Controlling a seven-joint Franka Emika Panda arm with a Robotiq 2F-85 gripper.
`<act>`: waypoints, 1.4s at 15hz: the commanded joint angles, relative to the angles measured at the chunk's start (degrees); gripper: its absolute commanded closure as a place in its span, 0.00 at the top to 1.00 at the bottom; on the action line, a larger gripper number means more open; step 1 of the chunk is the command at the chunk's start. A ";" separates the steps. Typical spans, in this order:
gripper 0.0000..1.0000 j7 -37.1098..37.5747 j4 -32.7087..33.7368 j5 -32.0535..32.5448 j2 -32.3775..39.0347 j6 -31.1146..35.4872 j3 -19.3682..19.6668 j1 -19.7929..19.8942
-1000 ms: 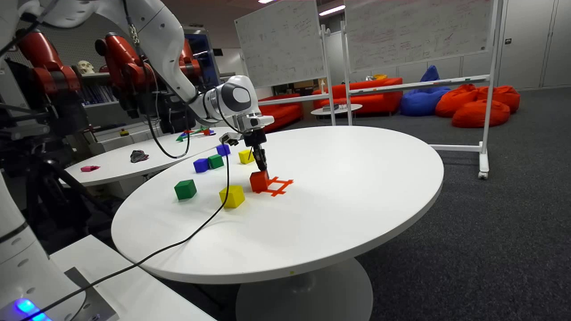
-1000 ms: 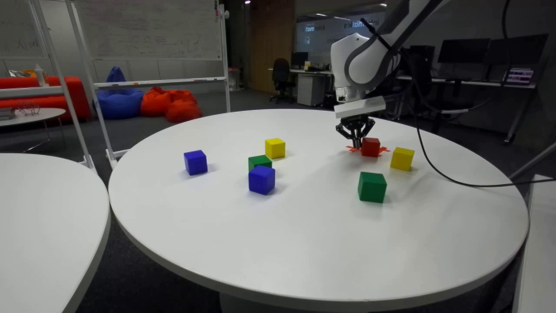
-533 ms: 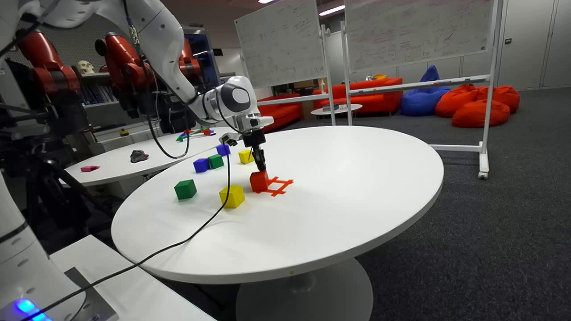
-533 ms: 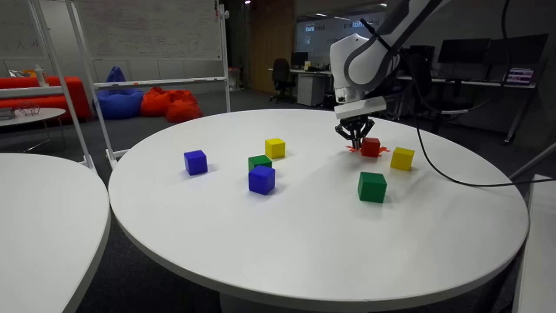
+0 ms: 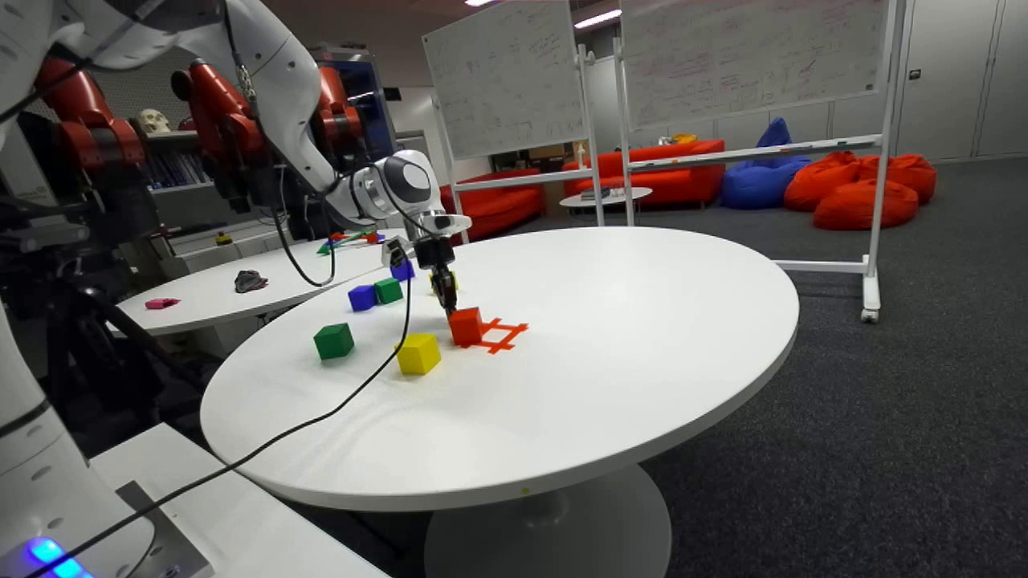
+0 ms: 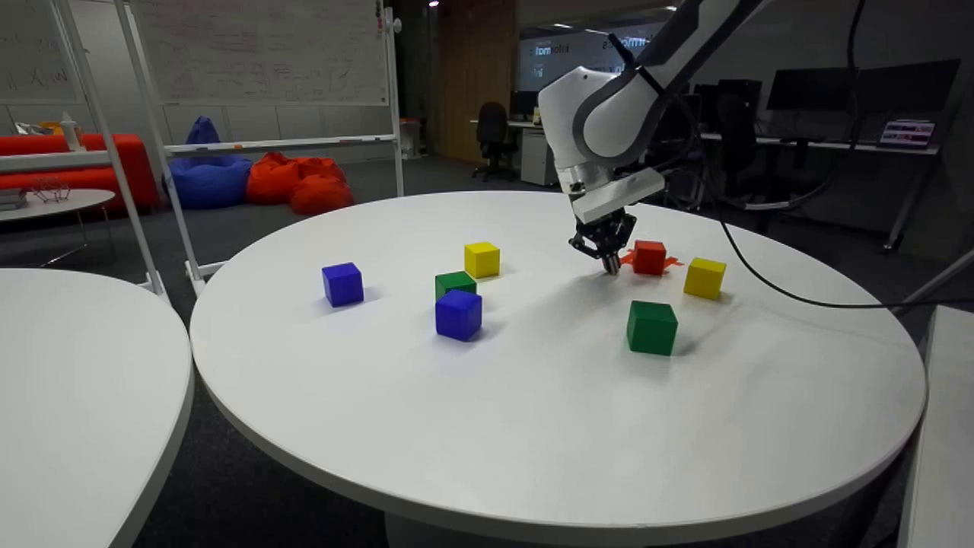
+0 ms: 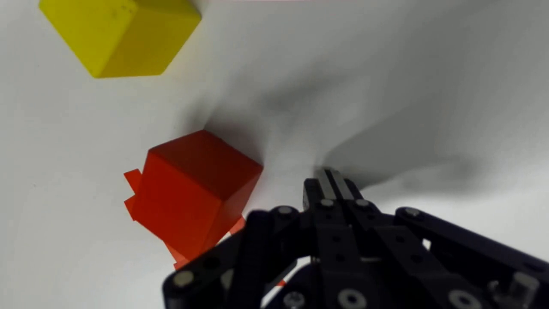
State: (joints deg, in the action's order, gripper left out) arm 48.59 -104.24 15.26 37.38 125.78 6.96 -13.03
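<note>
Gripper (image 7: 333,179) sits tilted, low over the round white tabletop (image 6: 533,426); jaws together, face to face; whether their ends touch the tabletop is hard to call, that spot is dim in the wrist view; red cube (image 7: 193,193) is the closest item, just beside the jaws with a visible gap in the wrist view; it rests flat on the tabletop, covering part of a red tape outline (image 5: 518,328), tape showing past it in both exterior views; nearer yellow cube (image 6: 704,278) sits near the red one, apart from it; nearer green cube (image 6: 652,327) stands alone, lower than both in an exterior view; well apart from the jaws: a blue cube (image 6: 459,314) just beside the farther green cube (image 6: 455,283); farther yellow cube (image 6: 482,259) near those two; second blue cube (image 6: 342,285) off at the left in an exterior view.
</note>
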 commanded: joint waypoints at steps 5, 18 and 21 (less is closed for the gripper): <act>0.00 -3.84 4.08 0.13 2.71 -8.05 -0.02 0.90; 0.01 -2.45 4.70 0.27 3.06 -11.46 0.28 1.76; 0.01 -2.43 4.71 0.27 3.06 -11.46 0.26 1.74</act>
State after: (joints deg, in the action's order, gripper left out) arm 46.15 -99.73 15.50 40.35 114.49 7.33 -11.39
